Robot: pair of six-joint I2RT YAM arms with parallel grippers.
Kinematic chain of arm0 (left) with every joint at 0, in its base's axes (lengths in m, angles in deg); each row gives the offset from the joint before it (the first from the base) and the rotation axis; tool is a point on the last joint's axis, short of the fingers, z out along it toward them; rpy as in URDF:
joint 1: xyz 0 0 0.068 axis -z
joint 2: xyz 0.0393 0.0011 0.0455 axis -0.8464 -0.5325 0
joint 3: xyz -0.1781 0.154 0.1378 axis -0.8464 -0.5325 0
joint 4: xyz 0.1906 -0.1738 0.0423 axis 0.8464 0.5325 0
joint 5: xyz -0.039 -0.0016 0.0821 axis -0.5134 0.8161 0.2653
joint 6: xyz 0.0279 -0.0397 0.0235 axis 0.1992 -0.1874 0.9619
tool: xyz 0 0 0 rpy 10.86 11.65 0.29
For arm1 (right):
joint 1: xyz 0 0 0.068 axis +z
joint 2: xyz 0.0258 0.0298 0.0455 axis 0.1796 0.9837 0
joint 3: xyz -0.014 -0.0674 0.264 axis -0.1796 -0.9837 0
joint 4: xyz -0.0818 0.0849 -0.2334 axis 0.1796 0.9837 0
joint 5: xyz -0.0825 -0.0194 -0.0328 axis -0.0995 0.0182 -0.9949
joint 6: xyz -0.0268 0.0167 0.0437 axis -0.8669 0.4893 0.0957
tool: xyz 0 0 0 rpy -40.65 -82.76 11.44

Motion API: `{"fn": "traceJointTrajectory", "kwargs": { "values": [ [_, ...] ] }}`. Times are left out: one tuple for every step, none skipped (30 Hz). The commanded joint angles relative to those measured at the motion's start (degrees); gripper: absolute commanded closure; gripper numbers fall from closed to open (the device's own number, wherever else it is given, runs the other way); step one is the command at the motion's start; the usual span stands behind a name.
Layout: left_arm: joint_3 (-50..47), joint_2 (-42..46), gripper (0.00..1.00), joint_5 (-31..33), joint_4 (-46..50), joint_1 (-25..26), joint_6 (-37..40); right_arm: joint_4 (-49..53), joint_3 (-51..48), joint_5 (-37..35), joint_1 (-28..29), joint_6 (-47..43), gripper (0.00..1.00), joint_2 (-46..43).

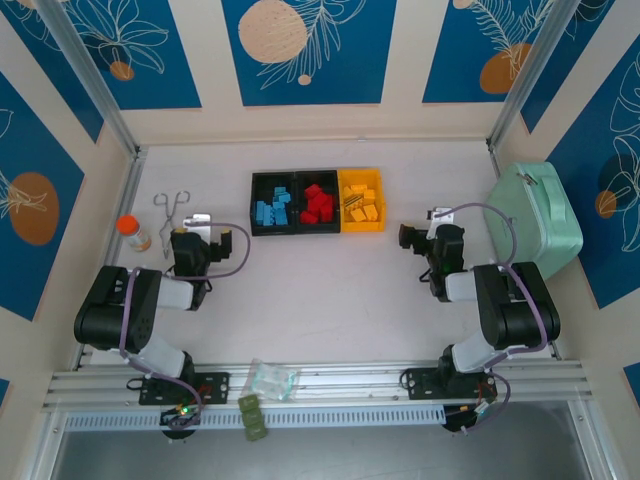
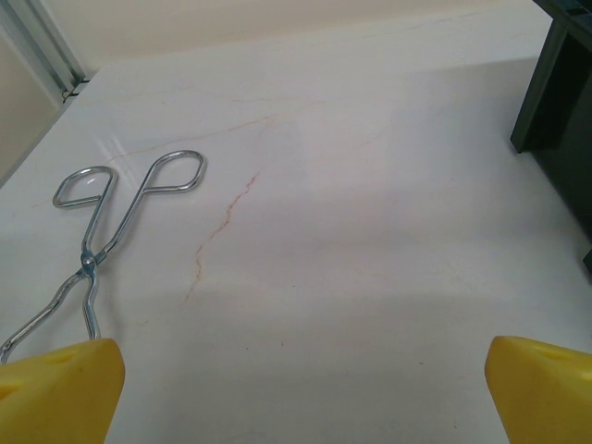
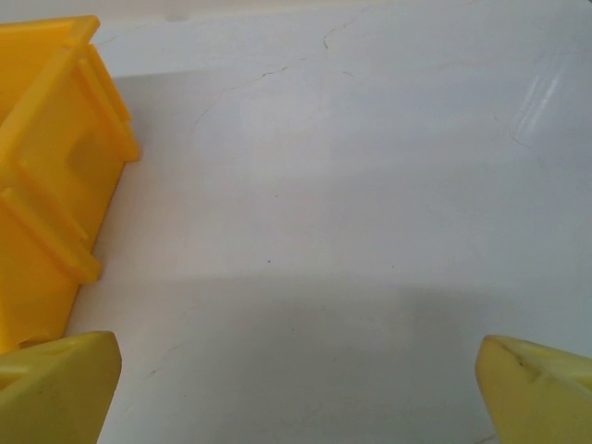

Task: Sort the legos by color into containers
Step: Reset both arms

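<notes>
the left claw (image 2: pixel 301 393) and right claw (image 3: pixel 296 393) are both standing spread and empty while the legos (image 1: pixel 318 204) are lying colour-sorted in the containers (image 1: pixel 297 174) ahead between them, suggesting sorting is finishing and no further pick is needed.

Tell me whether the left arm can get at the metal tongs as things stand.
Probably yes. The left gripper is open and empty. The tongs lie flat on the table just ahead of it and to its left, with nothing between them.
</notes>
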Motion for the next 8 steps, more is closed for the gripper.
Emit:
{"fn": "traceJointTrajectory", "kwargs": {
  "values": [
    [0.78,-0.42,0.01,-1.3,-2.11,-0.2,0.6,-0.83,1.51,2.0,-0.64,0.33,0.01,-0.73],
    [0.81,-0.48,0.01,-1.3,-2.08,-0.26,0.59,-0.39,1.8,2.25,-0.74,0.48,0.01,-0.73],
    [0.82,-0.51,0.01,-1.29,-2.08,-0.2,0.59,-0.1,1.8,2.72,-0.94,0.6,0.01,-0.82],
    [0.91,-0.46,0.01,-1.31,-1.92,-0.2,0.51,-0.27,1.78,2.68,-1.0,0.6,0.01,-0.77],
    [0.88,-0.51,0.01,-1.35,-2.06,-0.2,0.59,-0.3,1.77,2.75,-0.94,0.55,0.01,-0.82],
    [0.82,-0.47,0.01,-1.37,-2.01,-0.2,0.59,-0.64,1.62,2.54,-0.86,0.43,0.01,-0.77],
    [0.82,-0.42,0.01,-1.31,-2.09,-0.2,0.6,-0.79,1.57,2.41,-0.8,0.42,0.01,-0.86],
    [0.69,-0.41,0.01,-1.34,-2.2,-0.21,0.57,-0.81,1.47,2.48,-0.86,0.51,0.01,-0.95]
  ]
}}
